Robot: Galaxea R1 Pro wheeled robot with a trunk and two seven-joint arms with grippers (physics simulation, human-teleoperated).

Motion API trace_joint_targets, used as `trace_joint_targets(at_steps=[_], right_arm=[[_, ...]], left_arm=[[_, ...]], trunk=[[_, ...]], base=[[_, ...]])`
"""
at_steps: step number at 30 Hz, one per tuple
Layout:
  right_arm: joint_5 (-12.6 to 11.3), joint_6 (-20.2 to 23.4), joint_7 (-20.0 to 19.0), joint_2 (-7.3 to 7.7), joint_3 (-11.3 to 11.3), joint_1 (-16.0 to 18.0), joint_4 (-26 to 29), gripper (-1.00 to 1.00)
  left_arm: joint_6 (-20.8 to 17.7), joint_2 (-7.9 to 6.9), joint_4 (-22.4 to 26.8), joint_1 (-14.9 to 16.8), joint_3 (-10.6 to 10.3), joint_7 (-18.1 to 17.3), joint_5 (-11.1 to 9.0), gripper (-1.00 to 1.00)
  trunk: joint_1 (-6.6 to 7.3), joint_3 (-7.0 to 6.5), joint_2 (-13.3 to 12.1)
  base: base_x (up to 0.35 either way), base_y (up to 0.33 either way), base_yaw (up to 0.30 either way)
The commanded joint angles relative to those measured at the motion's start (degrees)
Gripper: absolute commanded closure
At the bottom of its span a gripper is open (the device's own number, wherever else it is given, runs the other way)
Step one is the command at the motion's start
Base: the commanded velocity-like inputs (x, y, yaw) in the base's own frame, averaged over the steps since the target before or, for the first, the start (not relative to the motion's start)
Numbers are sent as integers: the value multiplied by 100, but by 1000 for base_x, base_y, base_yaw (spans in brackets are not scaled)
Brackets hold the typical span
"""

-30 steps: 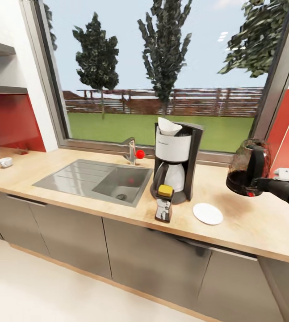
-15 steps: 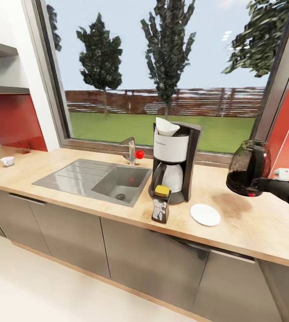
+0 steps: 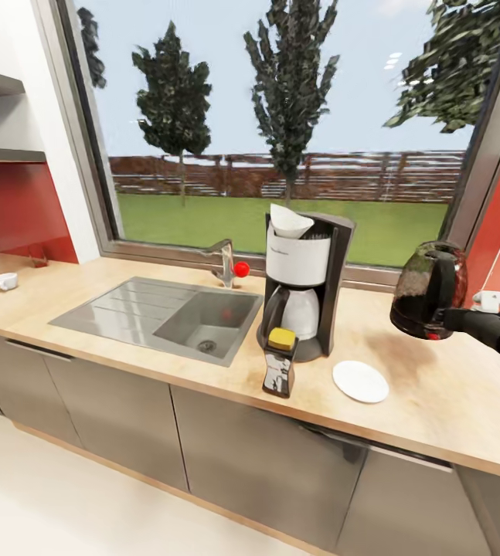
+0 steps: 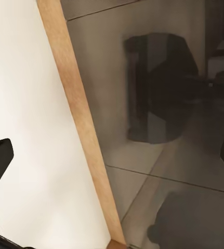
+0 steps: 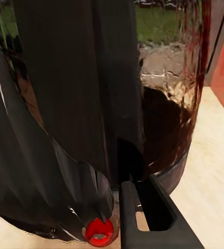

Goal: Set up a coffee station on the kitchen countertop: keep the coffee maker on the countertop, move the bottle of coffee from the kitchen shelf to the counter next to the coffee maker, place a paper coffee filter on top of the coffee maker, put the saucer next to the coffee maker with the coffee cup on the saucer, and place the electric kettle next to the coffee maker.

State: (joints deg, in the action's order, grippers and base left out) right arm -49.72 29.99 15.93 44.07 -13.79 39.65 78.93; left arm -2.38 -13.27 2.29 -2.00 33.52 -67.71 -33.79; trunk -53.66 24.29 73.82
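At the right edge of the head view, the right gripper [image 3: 449, 315] is closed on the handle of the electric kettle [image 3: 426, 290], held above the countertop [image 3: 435, 394]. The left gripper's [image 4: 112, 166] fingers stand wide apart, mostly cut off.

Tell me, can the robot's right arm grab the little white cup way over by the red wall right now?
Probably not. The right gripper is busy holding the dark glass electric kettle at the counter's far right, and the small white cup sits at the far left end, beyond the grey steel sink.
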Motion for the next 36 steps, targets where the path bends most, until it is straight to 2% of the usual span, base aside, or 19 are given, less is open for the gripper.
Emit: trace_joint_targets(at_steps=[1, 9, 13, 16, 27, 29, 30, 36], right_arm=[[-38, 2, 59, 6, -16, 10, 8, 100], [-48, -61, 59, -3, -22, 8, 8, 100], [-55, -505, 56, -5, -37, 8, -84, 100], [-61, -638, 52, -7, -48, 8, -215, 100], [-64, -705, 50, -16, -64, 8, -281, 100], [-64, -705, 39, -18, -108, 7, -281, 100], [-61, -710, -119, -20, -279, 7, -279, 100], [-56, -714, -360, -15, -411, 8, -282, 100]], left_arm=[[-25, 0, 8, -2, -48, -14, -57, -100], [-25, 0, 8, -2, -42, -14, -57, -100], [-25, 0, 8, -2, -40, -14, -57, -100], [-25, 0, 8, -2, -39, -15, -57, -100], [-25, 0, 8, -2, -39, -14, -57, -100], [-25, 0, 8, -2, -39, -15, -57, -100], [-25, 0, 8, -2, -39, -19, -57, -100], [-25, 0, 8, -2, -39, -18, -57, -100]], trunk=[[-1, 5, 4], [-1, 5, 4], [-1, 5, 4], [-1, 5, 4], [-1, 5, 4], [-1, 5, 4], [-1, 5, 4], [-1, 5, 4]], base=[[119, 0, 0], [73, 0, 0], [25, 0, 0], [56, 0, 0], [9, 44, 0], [0, 45, 0], [0, 16, 0], [0, 7, 0]])
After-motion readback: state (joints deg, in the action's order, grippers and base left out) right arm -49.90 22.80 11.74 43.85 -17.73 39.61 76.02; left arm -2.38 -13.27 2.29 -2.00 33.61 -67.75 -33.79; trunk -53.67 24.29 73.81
